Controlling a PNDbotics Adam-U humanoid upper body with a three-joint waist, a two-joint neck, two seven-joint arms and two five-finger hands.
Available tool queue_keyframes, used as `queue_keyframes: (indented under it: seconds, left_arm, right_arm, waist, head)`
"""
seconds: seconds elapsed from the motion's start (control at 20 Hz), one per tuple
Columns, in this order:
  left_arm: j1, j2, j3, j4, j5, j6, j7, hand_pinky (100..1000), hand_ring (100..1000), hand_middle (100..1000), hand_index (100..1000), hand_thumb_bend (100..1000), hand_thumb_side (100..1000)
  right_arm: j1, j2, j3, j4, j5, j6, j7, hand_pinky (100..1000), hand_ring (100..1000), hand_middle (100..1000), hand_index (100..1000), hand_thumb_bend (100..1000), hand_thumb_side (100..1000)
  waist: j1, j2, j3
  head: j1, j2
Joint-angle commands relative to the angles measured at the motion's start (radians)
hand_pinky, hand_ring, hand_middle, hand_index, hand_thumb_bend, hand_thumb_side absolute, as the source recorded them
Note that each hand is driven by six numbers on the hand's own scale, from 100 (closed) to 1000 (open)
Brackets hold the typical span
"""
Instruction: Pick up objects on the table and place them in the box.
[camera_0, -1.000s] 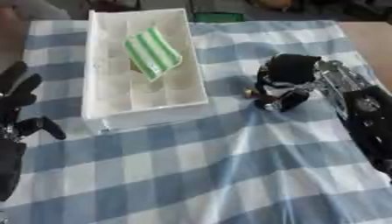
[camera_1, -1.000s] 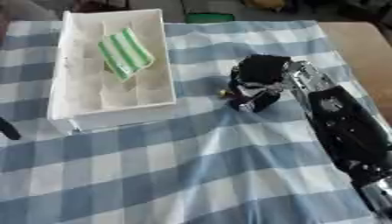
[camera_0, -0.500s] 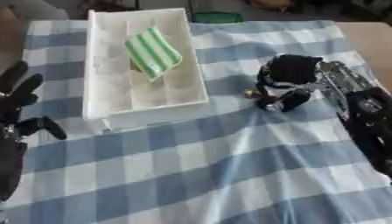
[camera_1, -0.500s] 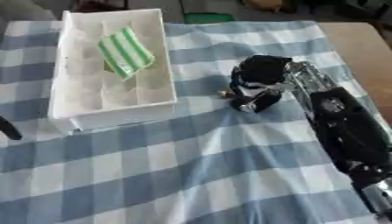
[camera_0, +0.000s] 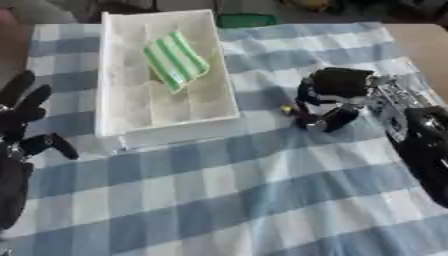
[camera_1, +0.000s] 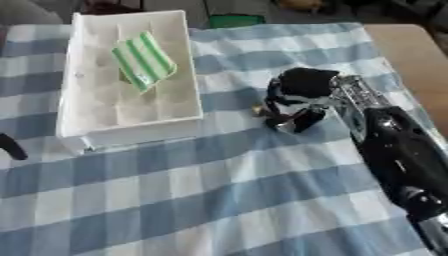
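A white box (camera_0: 122, 125) with dividers lies at the upper left, and a green-and-white striped packet (camera_0: 176, 61) rests inside it. To the right of the box, my right hand (camera_0: 332, 95) is down on the checked cloth with its fingers curled over a small thing. Only a yellow bit (camera_0: 285, 108) of that thing shows at the fingertips; the rest is hidden under the hand. My left hand (camera_0: 22, 117) stands open at the left edge, beside the box and apart from it.
A blue-and-white checked cloth (camera_0: 245, 200) covers the table. Bare tan tabletop (camera_1: 411, 55) shows at the far right. A green object (camera_0: 247, 20) lies beyond the box at the table's far edge.
My right hand has shifted slightly toward the near side over the small thing, fingers still curled. The left hand and the box have not moved.
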Motion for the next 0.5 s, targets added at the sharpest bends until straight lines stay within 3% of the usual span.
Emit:
queue_keyframes:
  seconds: [0.05,0.5]
  left_arm:
    - [-0.003,0.006,0.004,-0.019,-0.005,-0.002,-0.002,467,1000,1000,790,191,756]
    - [-0.004,0.007,0.004,-0.019,-0.002,-0.004,-0.005,467,1000,1000,791,190,754]
  right_arm:
    - [-0.008,-0.045,-0.014,-0.09,-0.134,-0.028,0.109,260,300,253,489,100,204]
    - [-0.004,-0.062,-0.018,-0.23,-0.402,0.058,0.296,262,307,265,501,100,170]
  waist:
    - [0.001,-0.02,-0.003]
    - [0.002,-0.022,-0.004]
  head:
    - [0.001,0.005]
    - [0.0,0.003]
